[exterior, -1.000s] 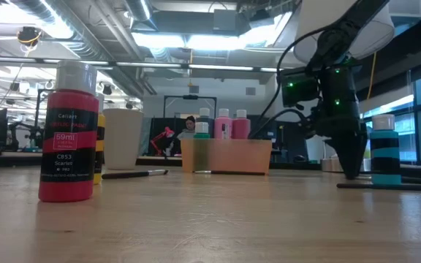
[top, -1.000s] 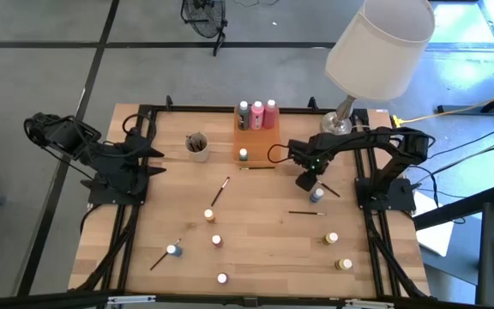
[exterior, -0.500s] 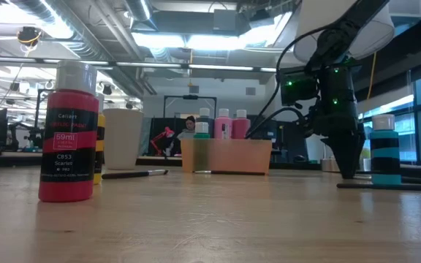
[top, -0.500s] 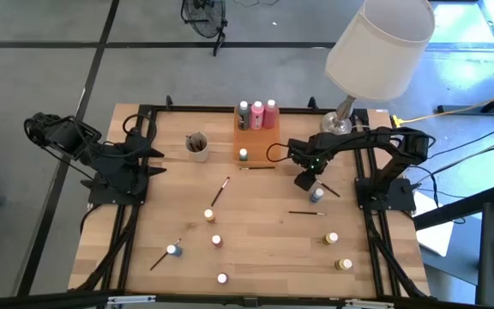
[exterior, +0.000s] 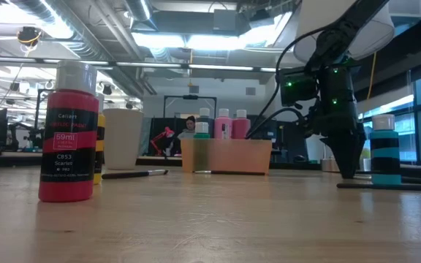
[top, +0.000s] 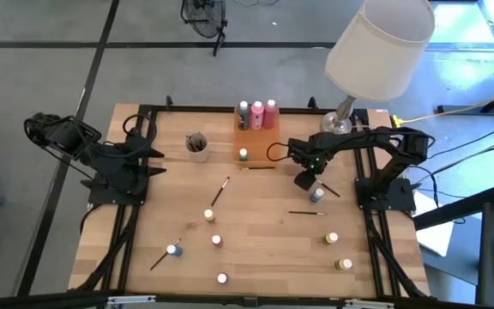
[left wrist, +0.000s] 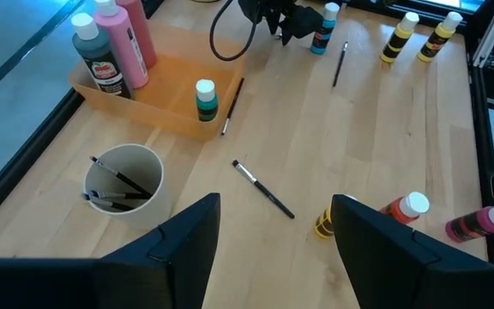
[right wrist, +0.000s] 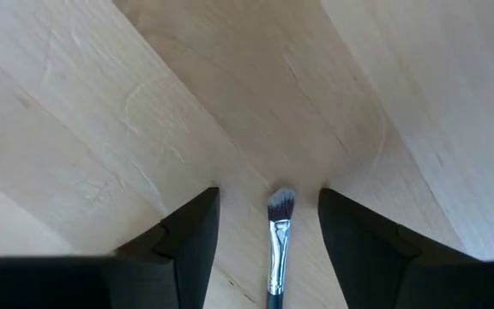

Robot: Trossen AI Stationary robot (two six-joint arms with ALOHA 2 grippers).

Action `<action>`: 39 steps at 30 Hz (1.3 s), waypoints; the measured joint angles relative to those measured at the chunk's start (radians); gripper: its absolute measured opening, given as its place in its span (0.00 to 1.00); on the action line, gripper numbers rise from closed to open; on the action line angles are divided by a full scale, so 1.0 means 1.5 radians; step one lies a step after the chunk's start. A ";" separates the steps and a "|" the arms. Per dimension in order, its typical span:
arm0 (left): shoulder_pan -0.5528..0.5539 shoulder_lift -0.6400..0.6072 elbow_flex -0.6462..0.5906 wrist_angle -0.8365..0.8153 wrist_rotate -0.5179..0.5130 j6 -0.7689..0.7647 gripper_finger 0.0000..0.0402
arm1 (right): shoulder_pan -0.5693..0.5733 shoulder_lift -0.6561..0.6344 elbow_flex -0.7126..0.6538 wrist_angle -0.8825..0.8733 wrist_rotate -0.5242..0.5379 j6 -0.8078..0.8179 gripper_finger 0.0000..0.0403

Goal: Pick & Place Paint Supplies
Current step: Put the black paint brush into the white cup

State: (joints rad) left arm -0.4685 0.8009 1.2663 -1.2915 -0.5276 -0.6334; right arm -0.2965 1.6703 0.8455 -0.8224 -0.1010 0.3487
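A thin dark paintbrush point(right wrist: 277, 249) with a silver ferrule and a grey-white bristle tip is lying flat on the wooden table point(top: 264, 232), on the right side, just beside a blue paint pot point(top: 317, 195). The right gripper point(right wrist: 268, 193) is pointing down over it, its fingers spread either side of the bristles and gripping nothing. The left gripper point(left wrist: 273, 219) is resting released at the far left. The right gripper has turned slightly in place from a second ago; the left arm is staying still.
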 joint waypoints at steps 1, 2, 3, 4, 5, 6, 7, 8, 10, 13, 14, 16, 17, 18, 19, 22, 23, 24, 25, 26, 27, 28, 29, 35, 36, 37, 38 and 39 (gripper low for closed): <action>0.000 0.000 0.000 0.000 0.003 0.000 0.55 | 0.000 0.000 0.000 0.000 0.001 0.000 0.51; 0.000 0.000 0.000 0.000 0.003 0.000 0.55 | 0.000 0.000 0.000 0.000 0.002 0.002 0.51; 0.000 -0.001 0.000 0.000 0.003 0.000 0.55 | 0.000 0.000 0.000 -0.001 0.002 0.003 0.51; 0.000 0.000 0.000 -0.001 0.003 0.000 0.55 | 0.000 0.000 0.000 -0.001 0.002 0.005 0.51; 0.000 0.000 0.000 -0.001 0.003 0.000 0.55 | 0.000 0.000 0.000 -0.001 0.002 0.007 0.51; 0.000 0.000 0.000 -0.001 0.003 0.000 0.55 | 0.000 0.000 0.000 -0.002 0.000 0.007 0.51; 0.000 0.000 0.000 -0.001 0.003 0.000 0.55 | 0.000 0.000 0.000 -0.003 0.000 0.007 0.51; 0.000 -0.001 0.000 -0.001 0.003 0.000 0.55 | 0.001 0.000 0.000 -0.004 0.000 0.007 0.51; 0.000 -0.001 0.000 -0.005 0.003 0.000 0.55 | 0.001 0.000 0.000 -0.009 0.000 0.010 0.51; 0.000 -0.001 0.000 -0.010 0.004 0.000 0.55 | 0.001 0.000 0.000 -0.010 0.000 0.014 0.51; 0.000 -0.002 0.000 -0.010 0.005 0.000 0.55 | 0.001 0.000 0.000 -0.011 0.000 0.015 0.51; 0.000 -0.003 0.000 -0.010 0.009 0.000 0.55 | 0.001 0.000 0.000 -0.012 0.000 0.015 0.51; 0.000 -0.004 0.000 -0.011 0.010 0.001 0.55 | 0.001 0.000 0.000 -0.012 0.000 0.015 0.51; 0.000 -0.004 0.000 -0.011 0.010 0.000 0.55 | 0.001 0.000 0.000 -0.012 0.000 0.015 0.51; 0.000 -0.004 0.000 -0.011 0.010 0.001 0.55 | 0.001 0.000 0.000 -0.013 0.000 0.016 0.51; 0.000 -0.004 0.000 -0.012 0.011 0.001 0.55 | 0.001 0.000 0.000 -0.015 -0.003 0.019 0.51; 0.000 -0.004 0.000 -0.012 0.011 0.000 0.55 | 0.001 0.000 0.000 -0.017 -0.005 0.019 0.51; 0.000 -0.004 0.000 -0.012 0.011 0.001 0.55 | 0.001 0.000 0.000 -0.017 -0.005 0.019 0.51; 0.000 -0.005 0.000 -0.012 0.012 0.001 0.55 | 0.001 0.000 0.000 -0.017 -0.005 0.019 0.51; 0.000 -0.004 0.000 -0.012 0.012 0.001 0.55 | 0.001 0.000 0.000 -0.017 -0.005 0.019 0.50; 0.000 -0.004 0.000 -0.012 0.012 0.000 0.55 | 0.001 0.000 0.000 -0.018 -0.005 0.019 0.50; 0.000 -0.005 0.000 -0.012 0.012 0.000 0.55 | 0.001 0.000 -0.001 -0.018 -0.005 0.019 0.49; 0.000 -0.004 0.000 -0.012 0.013 0.000 0.55 | 0.001 0.000 -0.001 -0.018 -0.005 0.019 0.49; 0.000 -0.005 0.000 -0.012 0.016 0.000 0.55 | 0.001 0.000 -0.002 -0.010 0.001 0.021 0.44; 0.000 -0.005 0.000 -0.012 0.016 0.000 0.55 | 0.001 0.000 -0.002 -0.008 0.001 0.022 0.44; 0.000 -0.005 0.000 -0.012 0.016 0.000 0.55 | 0.001 0.000 -0.002 -0.007 0.001 0.022 0.43; 0.000 -0.004 0.000 -0.012 0.016 0.000 0.55 | 0.001 0.000 -0.002 -0.006 0.001 0.022 0.43; 0.000 -0.005 0.000 -0.012 0.016 0.000 0.55 | 0.001 0.000 -0.002 -0.005 0.002 0.022 0.42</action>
State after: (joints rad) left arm -0.4684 0.7940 1.2663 -1.3094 -0.5041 -0.6331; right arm -0.2951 1.6699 0.8425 -0.8304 -0.0987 0.3817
